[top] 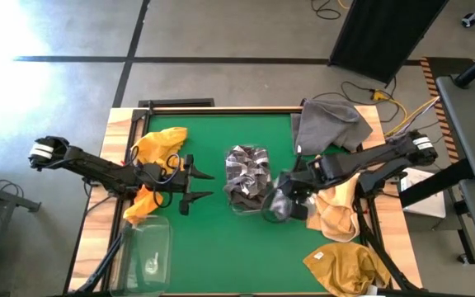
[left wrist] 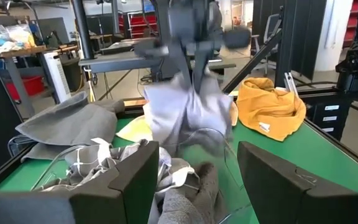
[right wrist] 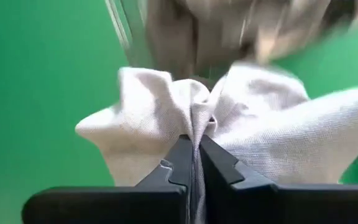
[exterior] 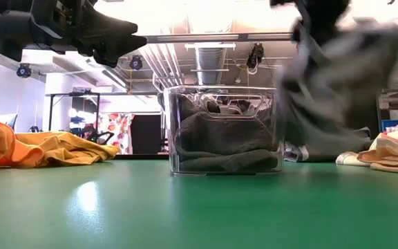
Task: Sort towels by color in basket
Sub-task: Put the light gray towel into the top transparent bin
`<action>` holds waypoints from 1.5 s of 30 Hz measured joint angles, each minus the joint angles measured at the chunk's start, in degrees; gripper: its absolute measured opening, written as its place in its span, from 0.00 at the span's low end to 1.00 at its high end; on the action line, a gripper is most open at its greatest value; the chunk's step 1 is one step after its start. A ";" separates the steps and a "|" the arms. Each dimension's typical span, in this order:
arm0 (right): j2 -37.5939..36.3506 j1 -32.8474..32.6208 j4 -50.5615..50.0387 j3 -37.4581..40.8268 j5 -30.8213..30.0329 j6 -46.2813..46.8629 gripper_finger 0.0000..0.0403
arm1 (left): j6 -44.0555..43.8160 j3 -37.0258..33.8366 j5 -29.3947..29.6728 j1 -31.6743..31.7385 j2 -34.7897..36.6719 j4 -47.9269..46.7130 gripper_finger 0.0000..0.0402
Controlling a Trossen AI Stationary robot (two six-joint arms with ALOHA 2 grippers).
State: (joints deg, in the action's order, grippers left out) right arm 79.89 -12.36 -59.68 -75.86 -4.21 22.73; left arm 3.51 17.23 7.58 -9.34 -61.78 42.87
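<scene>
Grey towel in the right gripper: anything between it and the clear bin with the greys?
Nothing visible. The right gripper holds the grey towel lifted just beside the clear bin, whose top is open. The left gripper waits open on the bin's other side.

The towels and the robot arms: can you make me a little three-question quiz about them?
1. True or false: the right pincer is shut on a grey towel.
2. What colour are the towels inside the clear basket? A yellow, B grey, C red.
3. Fill in: the left pincer is ____ and holds nothing.

Key: 1 true; 2 B; 3 open.
</scene>
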 joint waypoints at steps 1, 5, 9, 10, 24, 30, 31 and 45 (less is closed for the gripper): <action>-0.02 0.00 -0.01 -2.30 -1.47 -1.50 0.03 | -0.30 0.00 -0.21 0.00 0.00 -0.02 0.51; -0.06 0.02 3.45 -9.14 -7.56 -8.71 0.03 | -1.03 0.00 -2.62 0.00 0.00 0.52 0.51; 0.12 0.62 9.92 -10.41 -8.00 -18.73 0.02 | -1.68 0.00 -2.80 0.00 0.00 1.70 0.51; 0.66 0.93 9.86 -10.30 -8.01 -21.69 0.02 | -1.95 0.00 -2.80 0.00 0.00 1.72 0.51; 22.12 2.73 22.08 -7.24 6.95 -46.79 0.03 | -3.65 0.00 -3.92 0.00 0.00 1.68 0.51; 28.48 5.00 22.89 -9.12 9.33 -44.89 0.03 | -4.28 0.00 -5.21 0.00 0.00 0.15 0.51; 29.23 5.33 22.98 -9.49 10.63 -44.05 0.03 | -4.29 0.00 -5.27 0.00 0.00 0.09 0.51; 28.77 6.14 5.21 -18.98 13.64 -42.65 0.37 | -4.61 0.00 -5.32 0.00 0.00 -1.97 0.51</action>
State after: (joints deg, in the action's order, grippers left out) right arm 108.66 -6.22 -54.47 -94.84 9.43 -19.92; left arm -1.10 17.23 2.26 -9.34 -61.78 40.91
